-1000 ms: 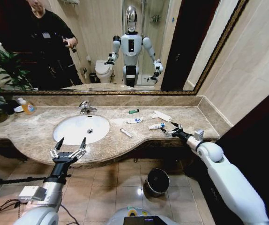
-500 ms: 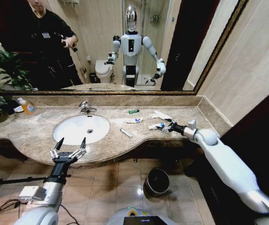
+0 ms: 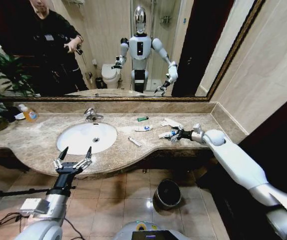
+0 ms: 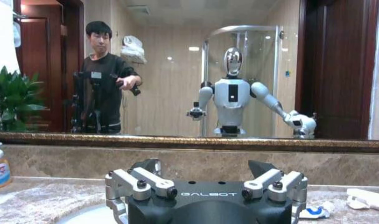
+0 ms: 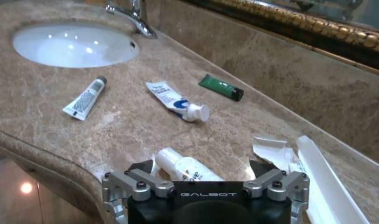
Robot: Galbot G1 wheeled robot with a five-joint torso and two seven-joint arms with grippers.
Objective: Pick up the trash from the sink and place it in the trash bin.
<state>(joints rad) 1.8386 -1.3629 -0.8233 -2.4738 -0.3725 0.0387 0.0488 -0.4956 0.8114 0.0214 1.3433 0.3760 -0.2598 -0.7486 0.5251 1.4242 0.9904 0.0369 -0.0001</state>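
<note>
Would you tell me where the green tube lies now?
The green tube lies on the counter by the back wall, right of the faucet.

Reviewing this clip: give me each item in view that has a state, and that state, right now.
right gripper: open, straddling a tube
white tube: lying flat on the counter, ungrasped
left gripper: open, idle before the sink
sink: basin dry-looking, faucet off
trash bin: open-topped, on the floor

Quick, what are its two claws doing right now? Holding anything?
Left gripper: open, holding nothing, hovering at the counter's front edge by the sink.
Right gripper: open over a white tube on the counter, not gripping it yet.
</note>
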